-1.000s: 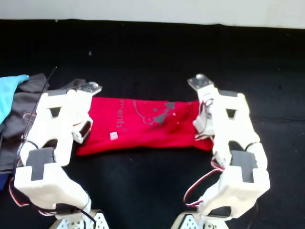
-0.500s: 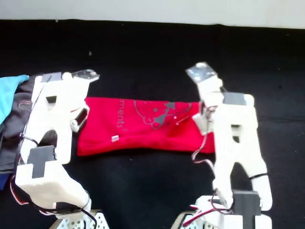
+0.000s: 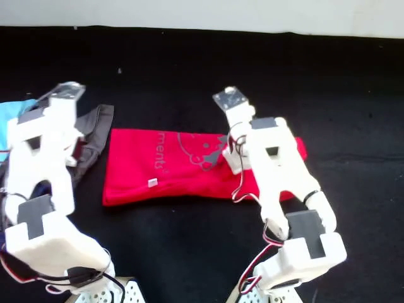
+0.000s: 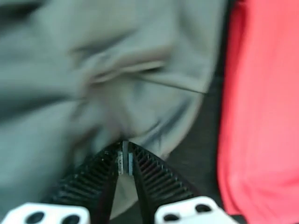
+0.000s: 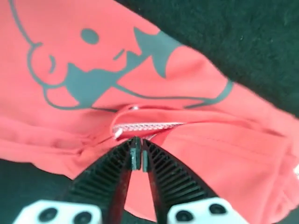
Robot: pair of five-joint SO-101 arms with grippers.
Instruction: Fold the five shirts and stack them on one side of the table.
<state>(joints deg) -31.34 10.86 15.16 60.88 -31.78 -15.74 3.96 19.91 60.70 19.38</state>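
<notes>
- At the left edge of the black desk [image 3: 189, 63] lay one blue garment [image 3: 16, 117], cut off by the edge of the high view, and beside it one crumpled grey shirt [image 3: 95, 136].
- The left tool [image 4: 124, 161] hung over the grey shirt, jaws together.
- One red shirt [image 3: 164, 173] lay mid-desk, folded into a long band. It bore grey lettering [image 3: 161, 151], a cartoon face [image 3: 202, 151] and one small white tag [image 3: 150, 182].
- The right tool [image 5: 138, 156] hovered at the red shirt's collar, jaws together.

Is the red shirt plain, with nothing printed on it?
No, the red shirt bears a dark grey cartoon drawing on its upper side.
</notes>
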